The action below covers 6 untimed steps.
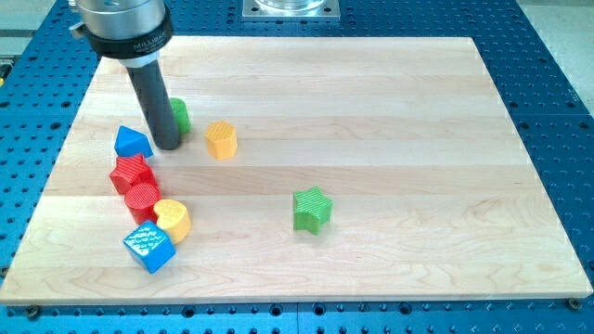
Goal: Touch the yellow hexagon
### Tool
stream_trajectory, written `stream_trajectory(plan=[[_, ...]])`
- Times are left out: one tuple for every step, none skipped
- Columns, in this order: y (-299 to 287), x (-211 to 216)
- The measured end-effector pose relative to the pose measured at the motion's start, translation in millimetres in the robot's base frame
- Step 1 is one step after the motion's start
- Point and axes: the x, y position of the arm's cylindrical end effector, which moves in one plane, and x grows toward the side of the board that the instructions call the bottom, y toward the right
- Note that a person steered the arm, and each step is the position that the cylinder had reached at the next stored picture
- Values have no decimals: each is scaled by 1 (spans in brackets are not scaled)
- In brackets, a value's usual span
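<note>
Left of the yellow hexagon (221,139), apart, my tip (167,146)

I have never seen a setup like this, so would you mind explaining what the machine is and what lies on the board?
This is one camera view of a wooden board on a blue perforated table. I am a robot arm with no gripper, so nothing is held: I end in a dark rod, and my tip slides on the board to push blocks. It rests left of the yellow hexagon, apart from it, and hides part of a green block. Nearby lie a blue triangular block, a red star, a red cylinder, a yellow heart-like block and a blue cube. A green star sits alone.
</note>
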Motion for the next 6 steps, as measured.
stream_trajectory(plan=[[-29,10],[-22,12],[26,15],[52,31],[72,56],[93,86]])
